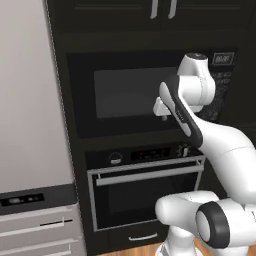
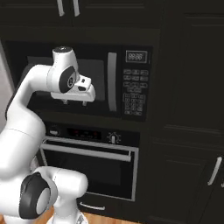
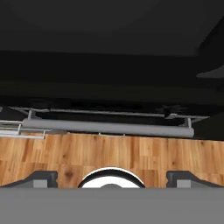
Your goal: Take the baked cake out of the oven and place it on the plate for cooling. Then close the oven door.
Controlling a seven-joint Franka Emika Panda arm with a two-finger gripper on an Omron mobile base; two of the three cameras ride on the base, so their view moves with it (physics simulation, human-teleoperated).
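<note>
The black oven sits in the dark cabinet wall under the microwave. Its oven door stands upright and shut, with the silver bar handle across its top. The baked cake is hidden and the plate is out of view. My gripper hangs in front of the microwave window, above the oven, pointing down. In the right base view the gripper shows short fingers with nothing between them. In the hand view the handle runs across the middle over wooden floor, and the gripper is open, fingertips wide apart.
A black microwave with a vertical handle and keypad fills the wall above the oven. A grey fridge stands to the left, tall dark cabinets to the right. A drawer lies below the oven.
</note>
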